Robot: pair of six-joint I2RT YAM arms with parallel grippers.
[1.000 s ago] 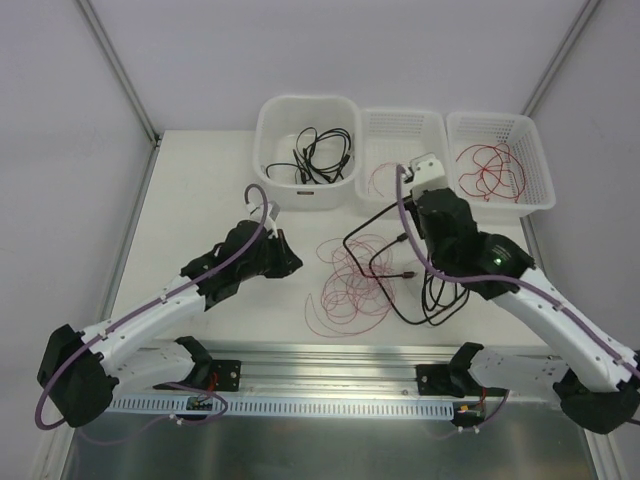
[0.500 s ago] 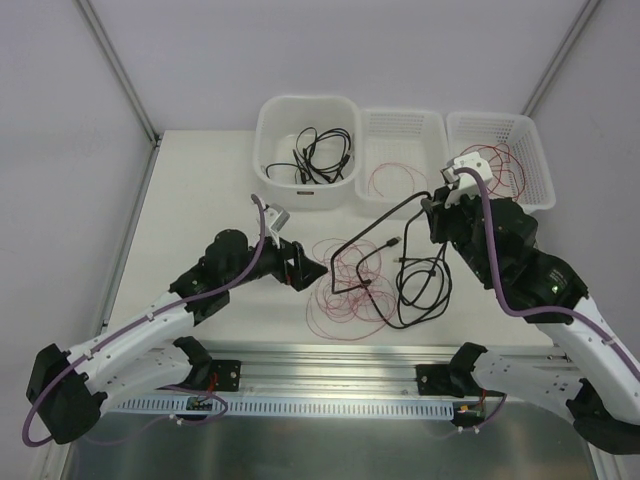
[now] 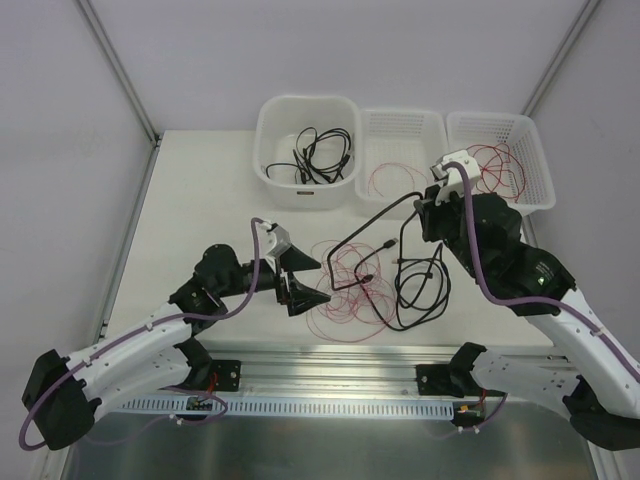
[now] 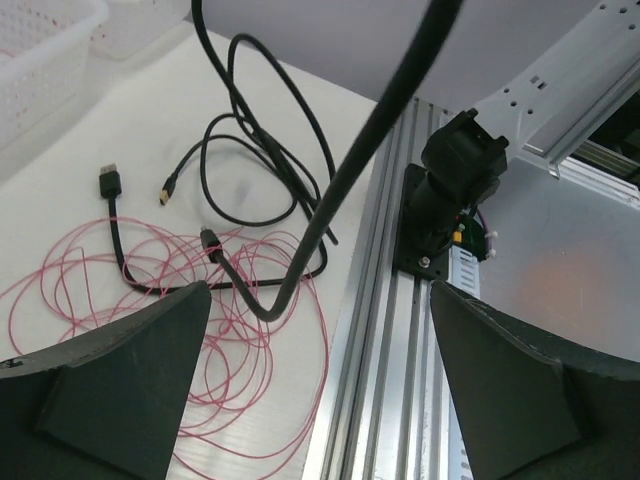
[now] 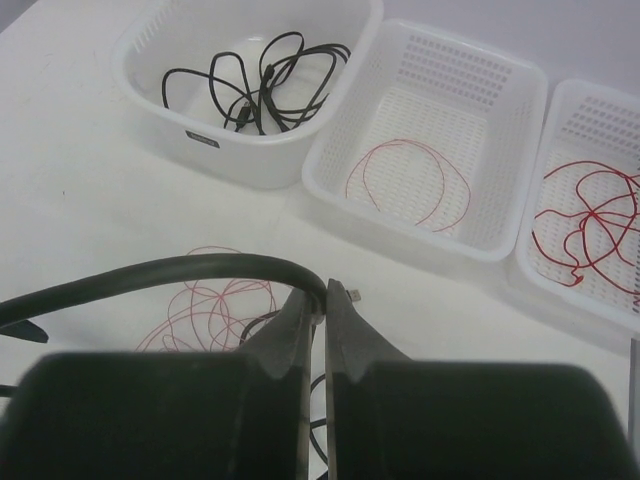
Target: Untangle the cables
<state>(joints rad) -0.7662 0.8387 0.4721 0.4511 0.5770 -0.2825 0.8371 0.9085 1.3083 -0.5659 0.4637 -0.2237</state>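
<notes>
A black cable hangs lifted over the table's middle, with my right gripper shut on its upper end. The right wrist view shows the same pinch, the cable arching off to the left. More black cable lies coiled on the table below it. Thin red wires sprawl in loops beside that coil. My left gripper stands wide open just left of the red wires, holding nothing. In the left wrist view the raised cable dips to a bend above the red wires ahead of my open gripper.
Three bins line the back: a white tub with black cables, a middle basket with one red wire, a right basket with red wires. An aluminium rail and the right arm's mount border the near edge.
My left gripper opened and moved right toward the red wires. The right gripper rose a little, pulling the black cable up and partly out of the tangle.
</notes>
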